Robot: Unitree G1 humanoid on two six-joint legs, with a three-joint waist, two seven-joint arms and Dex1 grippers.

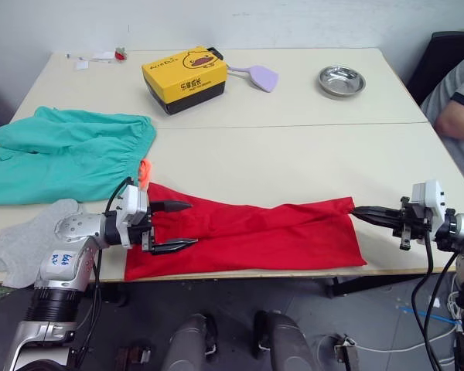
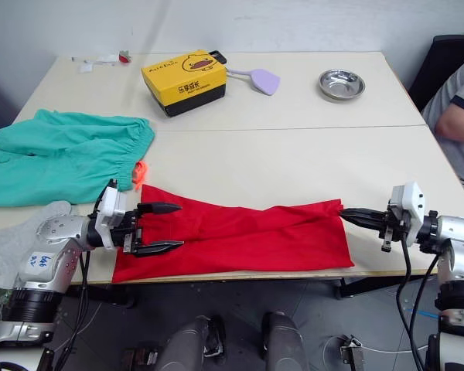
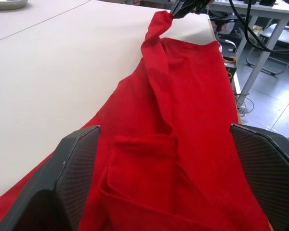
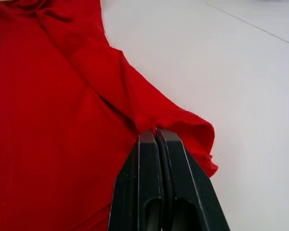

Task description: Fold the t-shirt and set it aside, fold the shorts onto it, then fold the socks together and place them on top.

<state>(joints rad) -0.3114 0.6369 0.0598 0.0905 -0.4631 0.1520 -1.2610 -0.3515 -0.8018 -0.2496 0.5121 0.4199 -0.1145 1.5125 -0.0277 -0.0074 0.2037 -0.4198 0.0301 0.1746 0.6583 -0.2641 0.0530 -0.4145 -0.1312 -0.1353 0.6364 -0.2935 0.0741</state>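
Note:
The red t-shirt [image 1: 271, 232] lies folded into a long band along the table's front edge. My left gripper [image 1: 192, 224] is open at its left end, both fingers over the cloth. My right gripper [image 1: 356, 210] is shut on the t-shirt's far right corner, which bunches up at the closed fingertips [image 4: 156, 137]. The teal shorts [image 1: 62, 154] lie spread out at the left, with an orange drawstring end beside the shirt. The grey socks [image 1: 23, 239] lie at the front left corner, next to my left arm.
A yellow box [image 1: 184, 77], a purple spatula [image 1: 261, 76] and a metal bowl [image 1: 341, 80] sit at the back of the table [image 1: 294, 154]. A person's arm [image 1: 456, 116] rests at the right edge. Bare tabletop lies between the t-shirt and the box.

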